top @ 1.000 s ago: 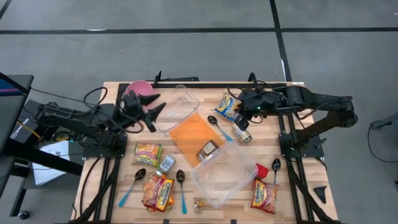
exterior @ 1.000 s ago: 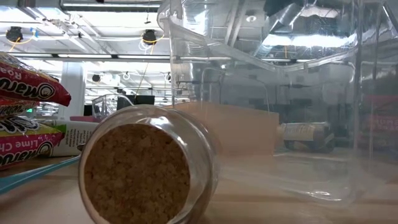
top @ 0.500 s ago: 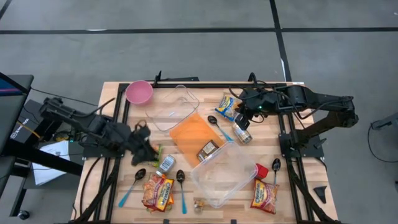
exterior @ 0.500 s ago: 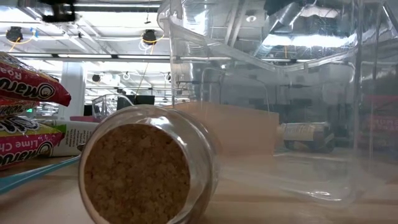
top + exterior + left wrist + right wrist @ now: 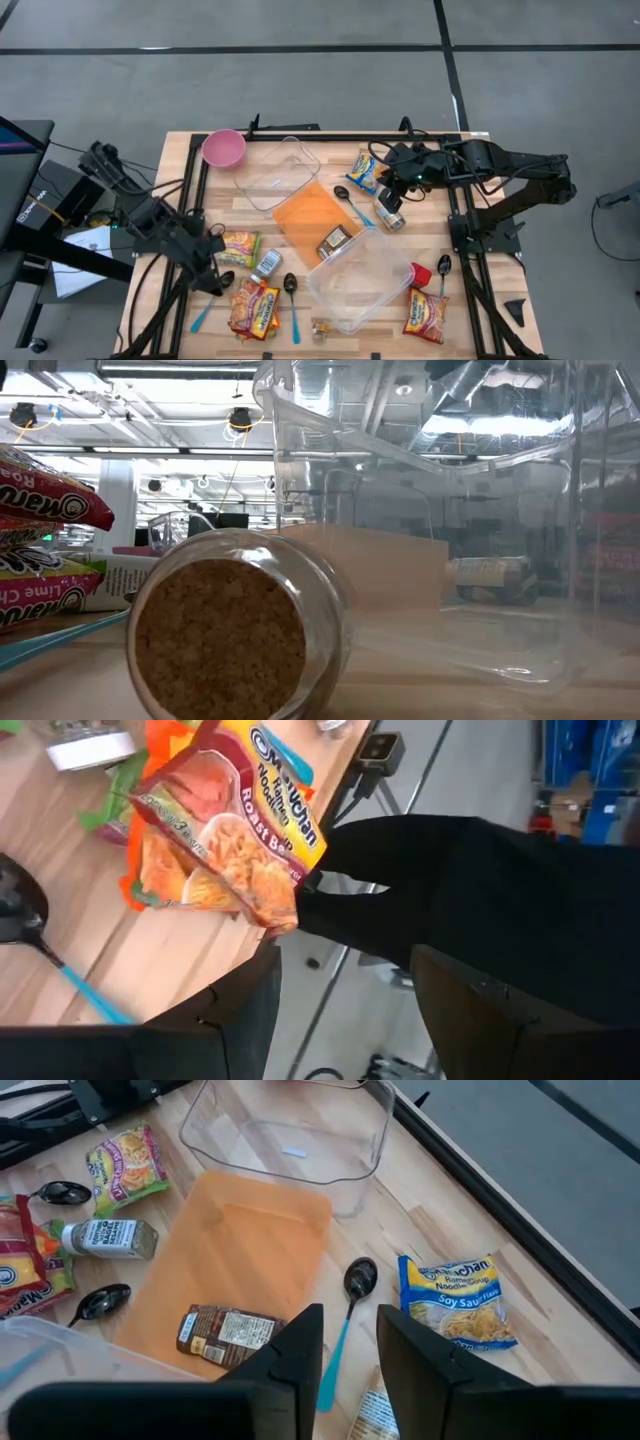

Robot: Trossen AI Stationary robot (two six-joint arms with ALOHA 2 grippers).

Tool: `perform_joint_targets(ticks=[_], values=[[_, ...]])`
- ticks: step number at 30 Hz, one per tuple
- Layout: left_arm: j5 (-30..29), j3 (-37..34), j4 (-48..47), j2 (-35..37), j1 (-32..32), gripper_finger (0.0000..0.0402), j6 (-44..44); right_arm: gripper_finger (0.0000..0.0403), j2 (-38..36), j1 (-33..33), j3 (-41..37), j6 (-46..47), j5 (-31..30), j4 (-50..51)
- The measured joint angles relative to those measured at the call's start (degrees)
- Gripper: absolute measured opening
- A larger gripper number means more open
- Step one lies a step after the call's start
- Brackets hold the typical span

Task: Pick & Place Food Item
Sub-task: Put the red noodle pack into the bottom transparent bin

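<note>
Food lies scattered on the wooden table. There is a green noodle pack (image 5: pixel 237 247), orange-red noodle packs (image 5: pixel 254 308) (image 5: pixel 225 830), a blue soy noodle pack (image 5: pixel 365 172) (image 5: pixel 458 1302), another pack (image 5: pixel 427 315), a spice jar (image 5: pixel 267 264) and a brown packet (image 5: pixel 335 241) on an orange board (image 5: pixel 312 215). My left gripper (image 5: pixel 213 278) (image 5: pixel 340 1010) hangs open at the near left, beside the green pack, with nothing between its fingers. My right gripper (image 5: pixel 397 185) (image 5: pixel 350 1355) stands a little open above the far right, over a spice jar by the blue noodle pack, also empty.
Two clear containers (image 5: pixel 280 172) (image 5: pixel 360 280), a pink bowl (image 5: pixel 224 148), a red cup (image 5: pixel 421 274), several spoons (image 5: pixel 215 295) (image 5: pixel 291 300) and a small jar (image 5: pixel 390 215) crowd the table. A cork-stoppered jar (image 5: pixel 235 635) lies at the near edge. The left table edge (image 5: pixel 300 920) is close to my left gripper.
My left gripper has swung from beside the pink bowl at the far left toward the table's near edge and sunk lower. It has rolled at the wrist and kept its fingers apart. The pink bowl now shows in full. My right arm has kept still.
</note>
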State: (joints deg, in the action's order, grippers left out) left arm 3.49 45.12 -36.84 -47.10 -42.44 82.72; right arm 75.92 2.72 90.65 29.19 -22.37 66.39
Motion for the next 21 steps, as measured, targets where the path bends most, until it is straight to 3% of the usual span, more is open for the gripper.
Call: perform_joint_targets(ticks=[5,9,11,16,21], values=[[-2.69,0.00,8.78,-3.20,-3.82,0.0218,-9.93,0.0094,0.00,-0.02,0.00,-0.04,-0.01,0.00],[-2.26,0.09,21.18,-9.01,-3.06,0.0218,-20.39,0.0094,0.02,-0.20,0.00,-0.07,0.00,0.00],[-1.39,1.16,23.06,-12.31,-1.35,0.0218,-25.72,0.0094,0.02,-0.20,0.00,-0.01,-0.01,0.00],[0.44,6.90,16.74,-20.16,3.34,0.0218,-41.91,0.0094,0.02,-0.22,0.00,0.68,-0.02,0.00],[-0.79,14.76,1.91,-28.78,4.52,0.0218,-59.22,0.0094,0.02,-0.22,0.00,0.71,-0.01,0.01]])
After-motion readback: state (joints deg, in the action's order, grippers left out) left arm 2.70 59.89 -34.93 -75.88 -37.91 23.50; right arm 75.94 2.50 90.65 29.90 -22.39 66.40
